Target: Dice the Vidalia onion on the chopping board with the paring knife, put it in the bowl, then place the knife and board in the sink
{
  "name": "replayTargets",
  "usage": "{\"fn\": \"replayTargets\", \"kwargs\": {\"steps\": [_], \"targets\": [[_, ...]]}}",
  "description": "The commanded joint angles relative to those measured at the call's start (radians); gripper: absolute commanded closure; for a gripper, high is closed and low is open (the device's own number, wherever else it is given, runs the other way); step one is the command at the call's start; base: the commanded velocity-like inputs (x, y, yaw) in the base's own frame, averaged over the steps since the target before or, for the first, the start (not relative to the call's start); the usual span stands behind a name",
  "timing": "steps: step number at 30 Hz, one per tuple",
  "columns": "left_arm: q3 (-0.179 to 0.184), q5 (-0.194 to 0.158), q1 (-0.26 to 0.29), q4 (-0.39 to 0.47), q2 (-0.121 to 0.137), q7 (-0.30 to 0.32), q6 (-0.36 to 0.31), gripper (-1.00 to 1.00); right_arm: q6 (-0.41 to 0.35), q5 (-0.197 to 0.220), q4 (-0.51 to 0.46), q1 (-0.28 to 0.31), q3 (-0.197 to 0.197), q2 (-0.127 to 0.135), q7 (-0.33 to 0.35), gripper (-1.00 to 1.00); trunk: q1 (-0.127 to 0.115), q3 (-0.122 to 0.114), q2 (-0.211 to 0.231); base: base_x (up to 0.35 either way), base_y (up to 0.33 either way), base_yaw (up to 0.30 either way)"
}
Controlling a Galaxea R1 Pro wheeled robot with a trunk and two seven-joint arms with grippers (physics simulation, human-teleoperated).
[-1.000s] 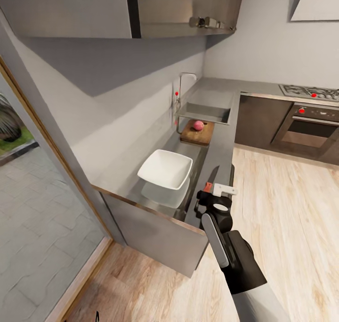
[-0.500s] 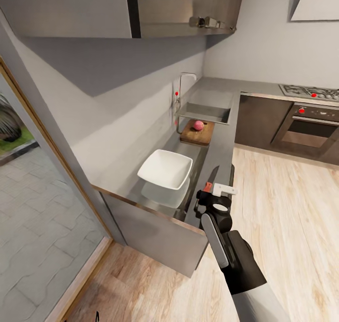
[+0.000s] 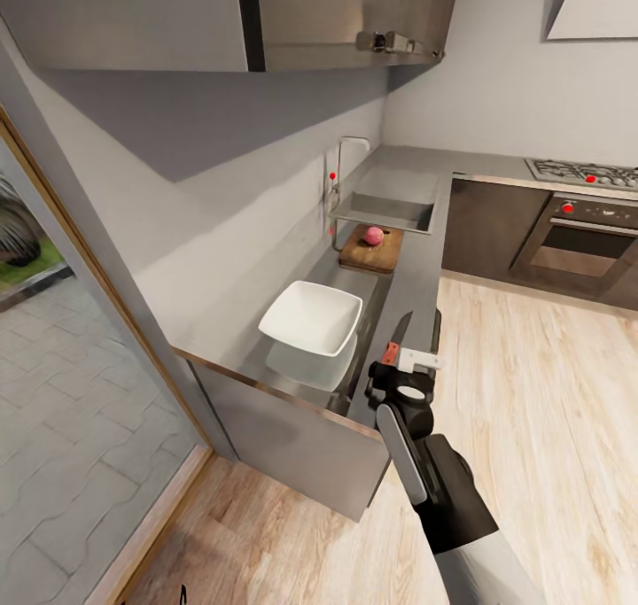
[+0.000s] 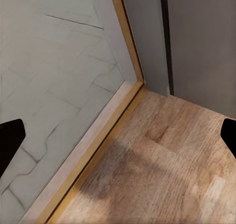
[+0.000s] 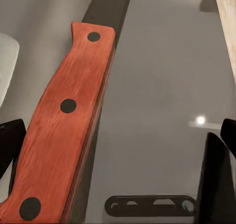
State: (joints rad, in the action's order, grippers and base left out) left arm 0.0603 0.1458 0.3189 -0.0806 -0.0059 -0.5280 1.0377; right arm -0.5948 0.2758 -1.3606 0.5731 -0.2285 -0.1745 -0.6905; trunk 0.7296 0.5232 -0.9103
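The paring knife (image 3: 396, 337) lies on the dark countertop (image 3: 416, 295) near its front edge, red-orange handle (image 5: 66, 120) toward me, dark blade pointing away. My right gripper (image 3: 400, 361) is open and low over the handle, one finger (image 5: 10, 145) on each side, apart from it. The white bowl (image 3: 311, 317) stands just left of the knife. Farther along, the pinkish onion (image 3: 373, 235) rests on the brown chopping board (image 3: 372, 251), right before the sink (image 3: 390, 208). My left gripper (image 4: 118, 135) is open over the wooden floor, holding nothing.
A tap (image 3: 347, 149) stands at the sink's left. An oven (image 3: 580, 242) and hob (image 3: 585, 174) are at the far right. Wall cabinets (image 3: 266, 11) hang overhead. A glass door with a wooden sill (image 4: 93, 145) borders the floor on the left.
My right gripper has shifted slightly left toward the knife handle. Nothing else has moved.
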Motion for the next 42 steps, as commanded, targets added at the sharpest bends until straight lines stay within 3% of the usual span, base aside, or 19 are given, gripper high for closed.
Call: {"fn": "replayTargets", "kwargs": {"steps": [1, 42], "targets": [[0.006, 0.006, 0.002, -0.004, 0.0, -0.01, 0.003, -1.0, -0.011, 0.013, 0.012, 0.001, -0.004, 0.0, -0.007, -1.0, 0.0, 0.001, -0.001, 0.0, 0.0, 0.0], [0.006, 0.006, 0.002, -0.003, 0.0, -0.01, 0.003, -1.0, -0.011, 0.013, 0.014, 0.001, -0.025, 0.0, -0.013, -1.0, 0.0, 0.013, -0.001, 0.0, 0.0, 0.0]]}}
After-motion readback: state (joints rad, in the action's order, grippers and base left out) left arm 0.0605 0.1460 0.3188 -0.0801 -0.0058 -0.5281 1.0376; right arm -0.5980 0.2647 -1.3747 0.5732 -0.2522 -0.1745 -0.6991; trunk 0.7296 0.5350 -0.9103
